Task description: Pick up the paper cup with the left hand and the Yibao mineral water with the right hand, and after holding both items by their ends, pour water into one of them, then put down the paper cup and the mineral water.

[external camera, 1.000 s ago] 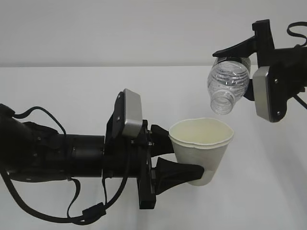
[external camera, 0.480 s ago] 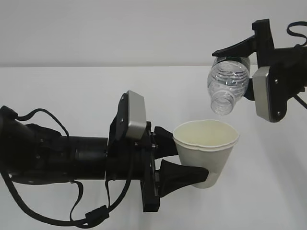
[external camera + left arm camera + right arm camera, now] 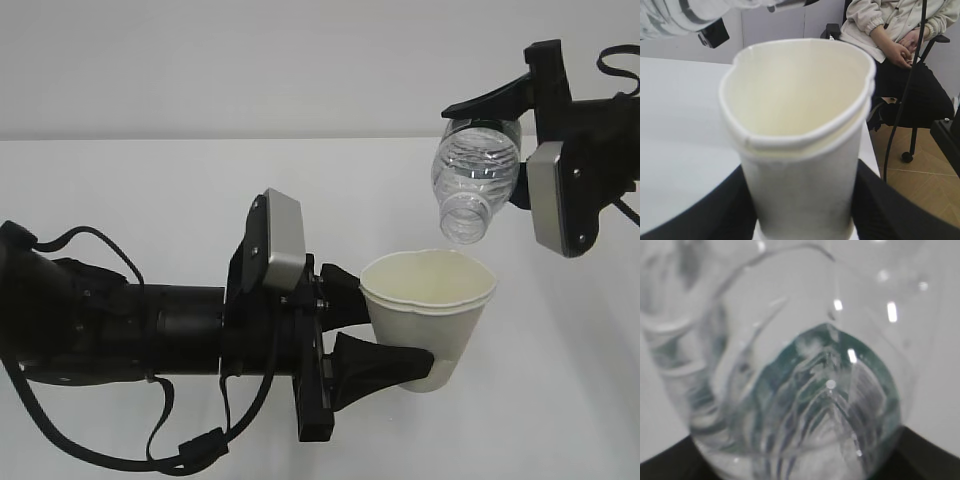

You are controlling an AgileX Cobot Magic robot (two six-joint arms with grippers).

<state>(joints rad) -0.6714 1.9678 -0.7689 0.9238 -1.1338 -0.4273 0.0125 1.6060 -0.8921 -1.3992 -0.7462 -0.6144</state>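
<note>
Holding the paper cup (image 3: pixel 428 315) low on its wall, the left hand (image 3: pixel 385 345) has its two black fingers (image 3: pixel 375 368) spread about halfway and pressed against opposite sides. The cup stands upright, long axis vertical, its mouth facing up. It is thin white paper with a rolled rim and a pale cream inside, tapering toward the base; the rim is squeezed slightly out of round, with a dent seen in the left wrist view.

Up and to the right, the right hand (image 3: pixel 505 140) grips the water bottle (image 3: pixel 474 180) by its base end, fingers parted widely around it. The bottle is clear, ribbed plastic with a narrow threaded neck, tipped steeply so its open mouth points down and a little left, just above the far right part of the cup's rim without touching it. A green tint shows through its ribs in the right wrist view. Both hang over a plain white table (image 3: pixel 120 190).
</note>
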